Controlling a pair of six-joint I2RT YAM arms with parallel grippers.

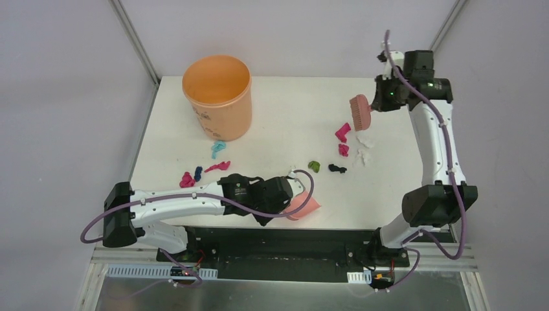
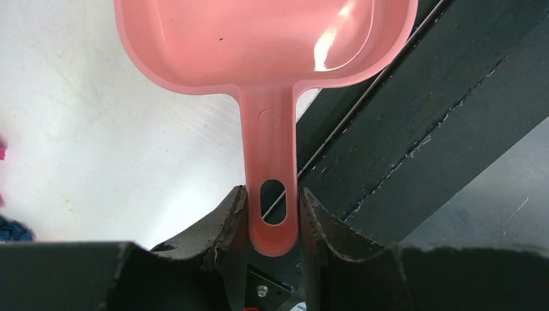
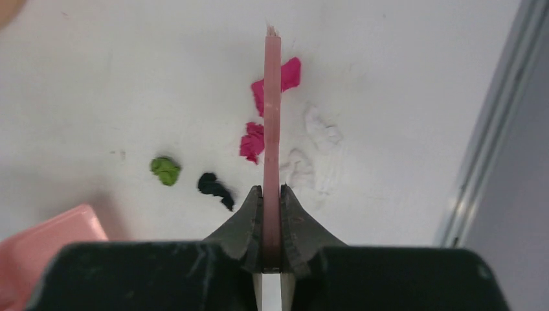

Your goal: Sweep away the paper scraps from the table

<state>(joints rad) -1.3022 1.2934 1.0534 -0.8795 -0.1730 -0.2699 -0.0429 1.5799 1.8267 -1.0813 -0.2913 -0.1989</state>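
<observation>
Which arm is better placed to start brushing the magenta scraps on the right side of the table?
Right. The right gripper is shut on the brush, which hangs right by the magenta scraps. The left gripper holds the dustpan at the table front edge, well apart from them.

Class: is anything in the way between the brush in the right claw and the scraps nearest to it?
Nothing visible does. The brush is right beside the magenta scraps, with only bare table between them.
</observation>
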